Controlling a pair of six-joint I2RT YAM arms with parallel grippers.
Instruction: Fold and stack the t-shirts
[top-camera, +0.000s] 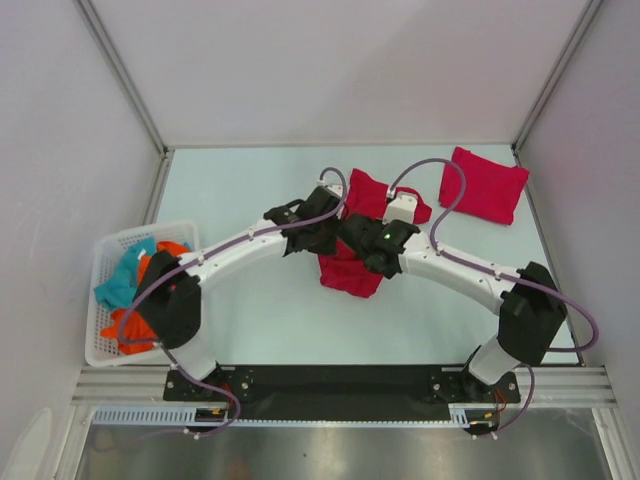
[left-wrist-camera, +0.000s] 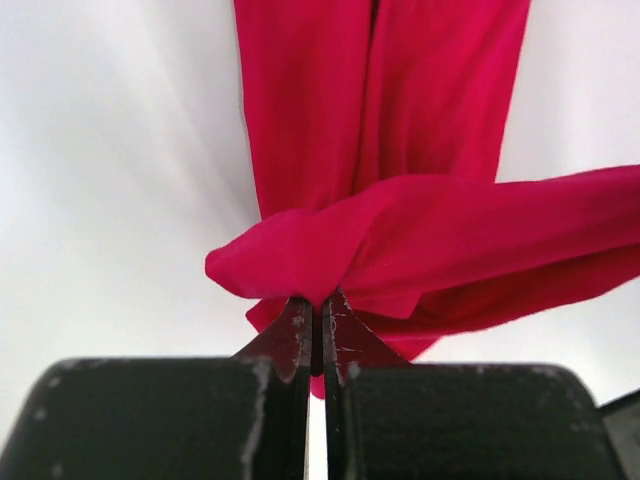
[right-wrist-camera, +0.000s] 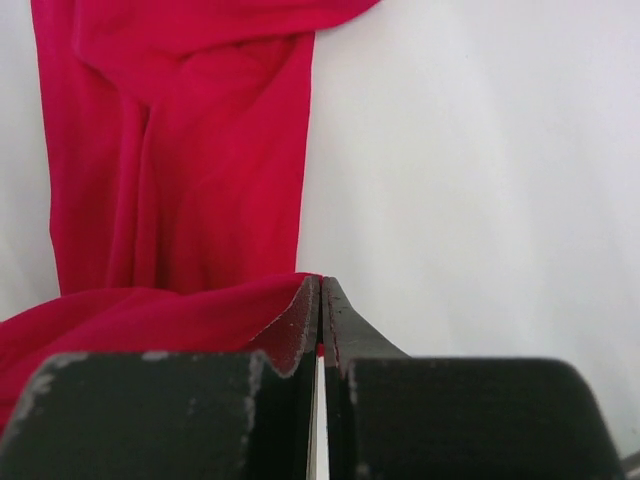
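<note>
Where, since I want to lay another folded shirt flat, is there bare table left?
Bare table lies at the far left, between the basket and the held t-shirt, and along the near edge, on the robot's side of that t-shirt. Crowded: the centre, where both jaws pinch that t-shirt, and the far right corner, taken by the folded t-shirt.

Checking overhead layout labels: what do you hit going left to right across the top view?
White basket → held t-shirt at centre → folded t-shirt at right. The left gripper and right gripper, both shut on the held t-shirt, overlap it, so they are left out.
</note>
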